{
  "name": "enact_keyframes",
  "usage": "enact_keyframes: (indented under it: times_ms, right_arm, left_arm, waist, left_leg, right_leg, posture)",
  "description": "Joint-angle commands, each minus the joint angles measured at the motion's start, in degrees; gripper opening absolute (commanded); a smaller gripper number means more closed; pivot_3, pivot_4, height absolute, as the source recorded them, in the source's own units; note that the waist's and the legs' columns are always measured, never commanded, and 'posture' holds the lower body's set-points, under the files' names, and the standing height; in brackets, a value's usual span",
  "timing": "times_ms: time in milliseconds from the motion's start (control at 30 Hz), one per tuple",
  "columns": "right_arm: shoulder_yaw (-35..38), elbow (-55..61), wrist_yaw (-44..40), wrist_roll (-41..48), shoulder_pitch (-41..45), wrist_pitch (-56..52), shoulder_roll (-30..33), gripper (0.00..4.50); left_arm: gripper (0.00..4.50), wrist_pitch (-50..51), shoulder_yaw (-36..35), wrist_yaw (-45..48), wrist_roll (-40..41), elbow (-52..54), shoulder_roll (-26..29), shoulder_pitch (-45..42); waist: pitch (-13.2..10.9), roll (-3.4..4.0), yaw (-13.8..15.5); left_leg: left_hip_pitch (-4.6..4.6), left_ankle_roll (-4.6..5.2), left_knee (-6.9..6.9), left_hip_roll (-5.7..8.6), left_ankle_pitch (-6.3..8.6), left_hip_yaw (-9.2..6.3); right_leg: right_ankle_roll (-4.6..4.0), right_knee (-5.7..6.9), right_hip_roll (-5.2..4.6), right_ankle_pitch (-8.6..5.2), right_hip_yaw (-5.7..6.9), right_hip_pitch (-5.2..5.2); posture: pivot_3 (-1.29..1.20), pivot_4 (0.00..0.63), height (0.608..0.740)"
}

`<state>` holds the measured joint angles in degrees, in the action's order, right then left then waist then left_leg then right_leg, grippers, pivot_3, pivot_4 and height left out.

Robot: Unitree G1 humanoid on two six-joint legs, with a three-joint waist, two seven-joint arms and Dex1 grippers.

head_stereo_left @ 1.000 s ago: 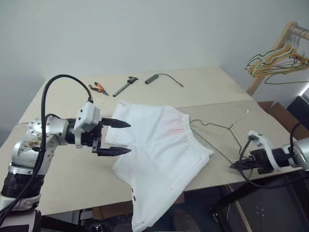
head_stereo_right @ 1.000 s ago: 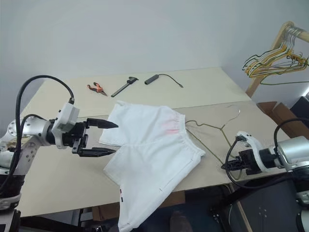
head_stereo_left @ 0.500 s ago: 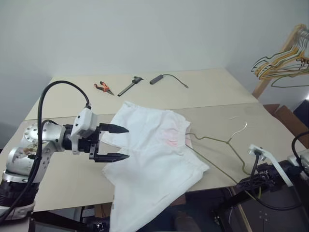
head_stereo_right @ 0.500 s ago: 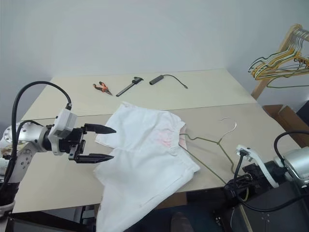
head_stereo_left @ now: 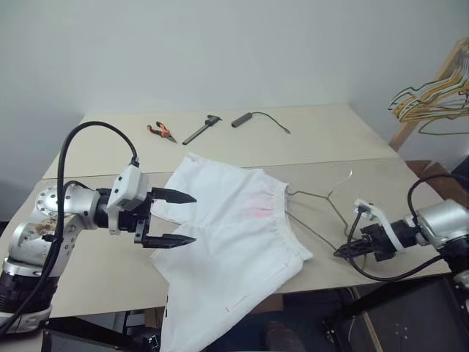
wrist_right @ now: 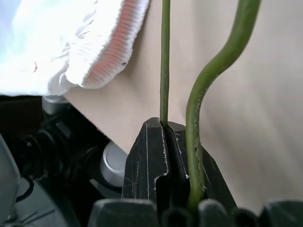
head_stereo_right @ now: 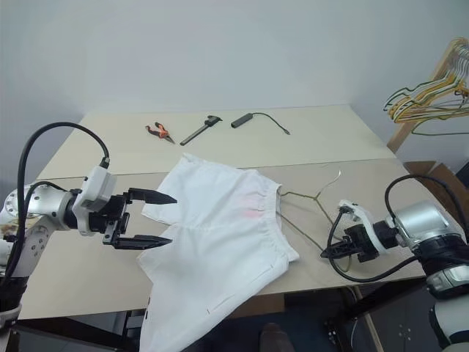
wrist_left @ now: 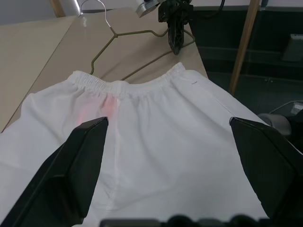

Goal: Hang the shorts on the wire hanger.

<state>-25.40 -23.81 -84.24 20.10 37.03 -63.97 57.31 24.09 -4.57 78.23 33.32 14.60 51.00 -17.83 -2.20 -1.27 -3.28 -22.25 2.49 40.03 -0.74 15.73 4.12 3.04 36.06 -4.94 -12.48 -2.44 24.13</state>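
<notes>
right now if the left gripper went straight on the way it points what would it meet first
Probably the white cloth shorts: the open left gripper points across them toward the gathered waistband, the thin green wire hanger lying beyond. Its height above the cloth is unclear.

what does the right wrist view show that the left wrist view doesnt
Right wrist view only: the right end effector shut on the wire hanger, one thin strand pinched between its fingers and a thicker bend running beside it.

Left wrist view only: the hanger's hook and triangle lying on the table, the pink smudge on the shorts, and the open fingers of the left end effector.

Both: the gathered waistband, the hanger wire, the tan table and the right end effector.
</notes>
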Motion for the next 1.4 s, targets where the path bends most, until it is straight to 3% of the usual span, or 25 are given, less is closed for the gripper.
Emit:
enact_keyframes:
  times_ms: [33,167,400,600,867,1100,1200,1400]
  right_arm:
    - [-0.6,-6.2,-0.5,-2.8,3.9,1.3,-1.9,0.0]
    - [-1.9,-6.0,-6.5,-2.1,6.7,1.7,-2.5,0.0]
    - [-6.1,-10.3,-8.3,-1.5,11.1,3.3,-5.5,0.0]
    - [-7.0,-20.5,-8.2,-6.2,14.8,6.4,-10.5,0.0]
    - [-6.0,-33.3,-7.4,-11.6,18.2,10.0,-16.8,0.0]
    - [-0.4,-36.9,-5.2,-12.6,21.6,12.1,-16.9,0.0]
    - [3.1,-34.3,-1.2,-13.0,22.1,14.2,-16.0,0.0]
    - [7.2,-7.5,6.4,-14.7,15.3,18.0,-10.3,0.0]
  left_arm:
    - [4.47,-0.5,-1.3,-0.4,0.5,2.3,1.0,0.3]
    - [4.47,-0.7,-1.9,-0.3,0.7,2.8,1.5,1.4]
    - [4.47,-1.0,-1.8,-0.7,0.5,3.2,1.5,1.6]
    - [4.47,-1.2,-2.0,-1.2,0.5,3.9,1.6,2.2]
    - [4.47,-1.5,-2.2,-1.6,0.4,4.4,1.6,2.5]
    - [4.47,-1.7,-2.7,-1.5,0.3,4.4,1.8,2.8]
    - [4.47,-1.7,-2.5,-1.7,0.3,4.2,1.7,2.5]
    - [4.47,-3.1,-2.0,-0.9,-0.7,1.6,1.7,0.3]
  waist:
    - [0.0,0.0,0.0]
    - [0.0,0.02,0.7]
    - [0.0,0.01,1.4]
    - [0.0,0.01,1.8]
    - [0.0,0.02,2.3]
    - [0.0,0.02,2.4]
    - [0.0,0.02,2.4]
    - [0.0,0.05,2.4]
  left_leg:
    - [0.02,0.0,0.0,0.0,0.0,0.02]
    - [0.1,-0.01,-0.01,-0.01,0.0,0.0]
    - [0.03,-0.01,-0.02,0.0,0.0,-0.04]
    - [0.05,-0.02,-0.01,0.0,-0.01,0.0]
    - [0.04,-0.04,-0.02,0.01,-0.02,0.0]
    - [0.04,-0.06,-0.02,0.01,-0.02,0.0]
    - [0.03,-0.06,-0.03,0.0,-0.02,0.0]
    - [-0.03,-0.07,-0.07,-0.02,-0.01,-0.02]
  right_leg:
    - [-0.01,0.0,0.0,0.02,0.0,-0.02]
    - [-0.02,0.03,0.02,0.02,0.01,-0.05]
    - [-0.02,0.01,0.03,0.02,0.04,-0.04]
    - [-0.05,0.03,0.03,0.04,0.04,-0.04]
    - [-0.05,0.04,0.03,0.04,0.05,-0.04]
    - [-0.05,0.06,0.03,0.04,0.05,-0.03]
    - [-0.05,0.04,0.03,0.04,0.05,-0.02]
    - [-0.05,0.05,0.03,0.04,0.05,0.08]
  posture:
    - [0.01,0.0,0.74]
    - [0.02,0.0,0.74]
    - [0.03,0.0,0.74]
    - [0.04,0.0,0.74]
    - [0.06,0.0,0.74]
    - [0.05,0.0,0.74]
    - [0.04,0.0,0.74]
    - [-0.01,0.0,0.74]
